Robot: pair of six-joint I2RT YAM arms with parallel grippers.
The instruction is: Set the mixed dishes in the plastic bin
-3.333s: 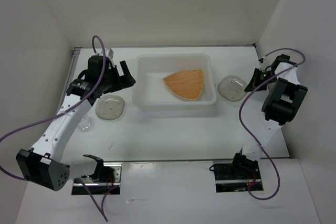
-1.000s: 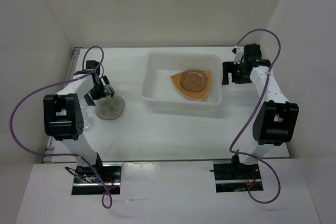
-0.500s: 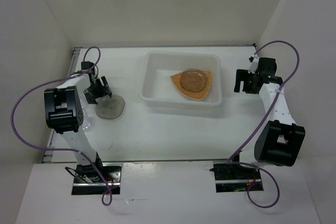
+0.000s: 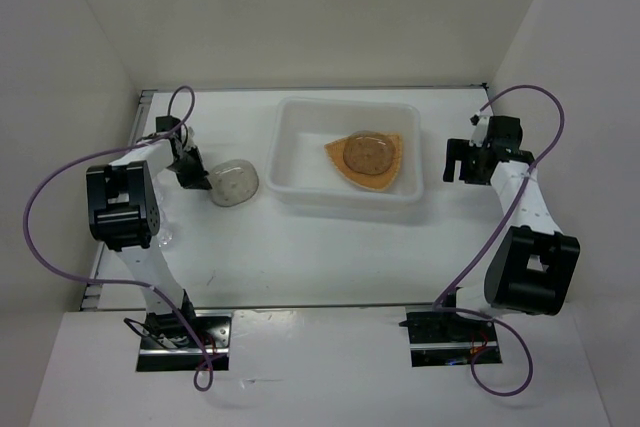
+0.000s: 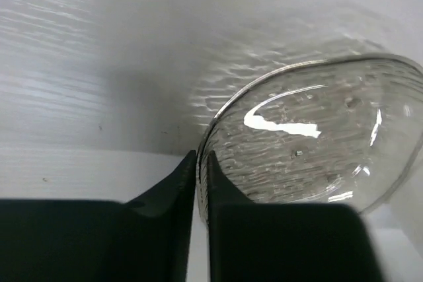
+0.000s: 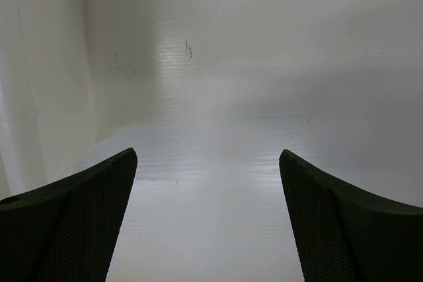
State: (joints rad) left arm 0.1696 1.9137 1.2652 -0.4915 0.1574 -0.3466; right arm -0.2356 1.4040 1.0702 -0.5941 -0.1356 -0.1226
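Observation:
My left gripper [image 4: 198, 179] [image 5: 201, 161] is shut on the rim of a round, translucent speckled plate [image 4: 236, 184] [image 5: 310, 143]. The plate is tilted up off the table, just left of the plastic bin [image 4: 292, 187]. Inside the bin a tan-orange rounded-triangular plate [image 4: 392, 169] lies flat with another speckled round plate [image 4: 366, 154] on top of it. My right gripper [image 4: 456, 160] [image 6: 208, 163] hangs open to the right of the bin, with only bare white table between its fingers. A faint clear glass [image 4: 166, 235] shows beside the left arm.
White walls close in the table on the left, back and right. The left arm's purple cable [image 4: 40, 217] loops out over the left side. The right arm's cable [image 4: 545, 122] arcs above its wrist. Both arm bases [image 4: 180, 332] are at the near edge.
My left gripper has shut on the speckled plate's rim, and the plate has tipped up and shifted right towards the bin. The right gripper drew slightly back from the bin.

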